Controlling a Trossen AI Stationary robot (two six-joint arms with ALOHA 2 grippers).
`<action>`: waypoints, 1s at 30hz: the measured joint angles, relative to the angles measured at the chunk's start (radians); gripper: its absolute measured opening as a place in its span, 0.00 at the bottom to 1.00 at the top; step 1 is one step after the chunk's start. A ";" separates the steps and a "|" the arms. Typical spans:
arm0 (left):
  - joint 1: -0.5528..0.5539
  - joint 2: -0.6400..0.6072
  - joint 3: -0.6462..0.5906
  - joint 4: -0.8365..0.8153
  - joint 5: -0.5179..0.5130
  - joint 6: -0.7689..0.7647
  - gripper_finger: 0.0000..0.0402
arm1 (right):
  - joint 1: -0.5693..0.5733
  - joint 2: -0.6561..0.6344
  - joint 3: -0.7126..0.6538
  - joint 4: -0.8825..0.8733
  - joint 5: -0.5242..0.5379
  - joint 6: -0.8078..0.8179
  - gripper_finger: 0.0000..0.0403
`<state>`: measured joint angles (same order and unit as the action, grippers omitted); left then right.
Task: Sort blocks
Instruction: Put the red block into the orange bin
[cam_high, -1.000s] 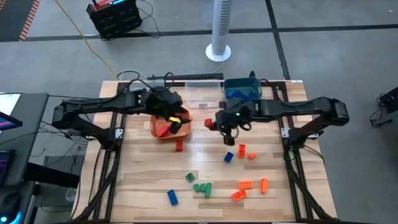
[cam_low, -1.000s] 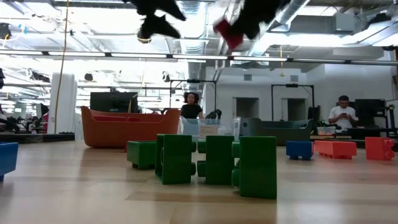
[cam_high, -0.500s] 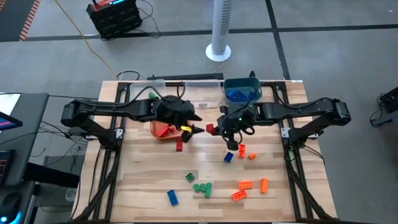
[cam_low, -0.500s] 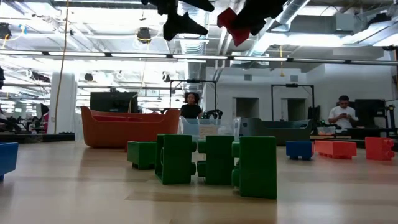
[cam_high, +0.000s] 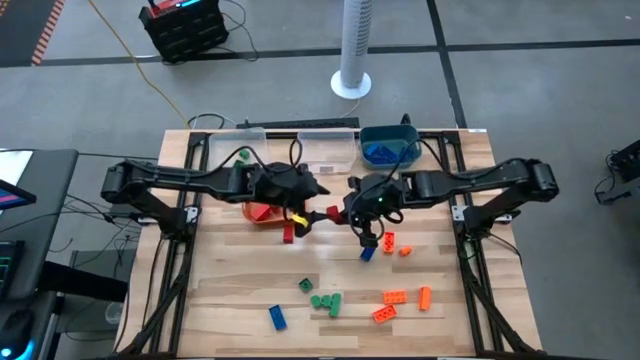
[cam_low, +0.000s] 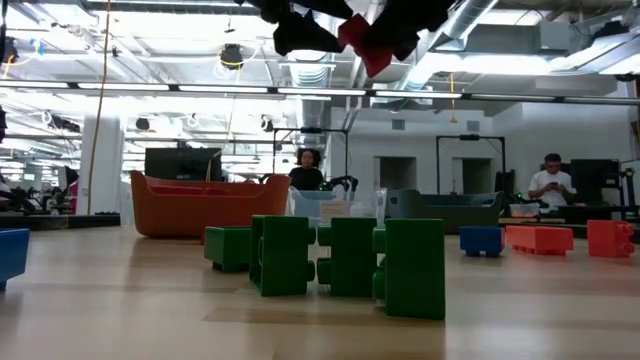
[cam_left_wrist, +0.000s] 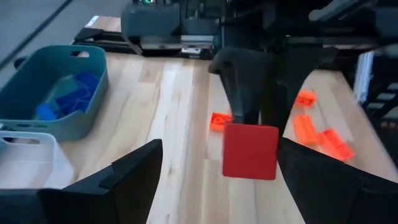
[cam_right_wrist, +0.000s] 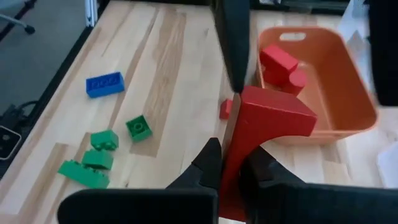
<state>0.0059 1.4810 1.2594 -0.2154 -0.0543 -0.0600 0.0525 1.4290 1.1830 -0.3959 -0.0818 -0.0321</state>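
My right gripper (cam_high: 347, 212) is shut on a red block (cam_high: 333, 213) above the table's middle, near the orange bin (cam_high: 258, 212). My left gripper (cam_high: 316, 214) is open and faces it. Its two fingers (cam_left_wrist: 134, 177) stand on either side of the red block (cam_left_wrist: 250, 151), apart from it. Loose blocks lie flat on the table. They include a red one (cam_high: 288, 233), a blue one (cam_high: 368, 252), orange ones (cam_high: 394, 297), green ones (cam_high: 325, 302) and another blue one (cam_high: 276, 317). Red blocks (cam_right_wrist: 280, 62) lie in the orange bin. My right gripper pinches the red block between its two fingers (cam_right_wrist: 208, 165), on the block's end (cam_right_wrist: 239, 143) nearest the wrist. The fingers come slanting down from the table's right. The block's free end (cam_right_wrist: 277, 115) sticks out toward the left gripper. The block (cam_low: 365, 45) is lifted clear, high above the table.
A teal bin (cam_high: 388, 148) with blue blocks and two clear bins (cam_high: 325, 148) (cam_high: 235, 142) stand along the far edge. Free tabletop lies near the near-left corner. People and furniture show in the room beyond the table in the low view.
My left gripper has moved from over the orange bin toward the table's right and near edge, up to the right gripper, and its open fingers now flank the red block. My right gripper, still shut on the block, has shifted slightly toward the near edge.
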 joint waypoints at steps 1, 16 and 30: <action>-0.001 0.000 0.000 0.000 -0.002 0.016 0.77 | 0.000 0.001 0.000 0.005 0.000 0.015 0.08; -0.003 0.000 0.000 0.064 0.015 0.086 0.69 | -0.003 0.000 0.001 0.107 0.031 0.057 0.08; -0.003 -0.001 0.001 0.038 0.023 0.066 0.32 | -0.003 0.001 0.000 0.116 0.032 0.055 0.10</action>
<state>0.0029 1.4799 1.2606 -0.1778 -0.0309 0.0057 0.0490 1.4296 1.1831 -0.2802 -0.0502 0.0227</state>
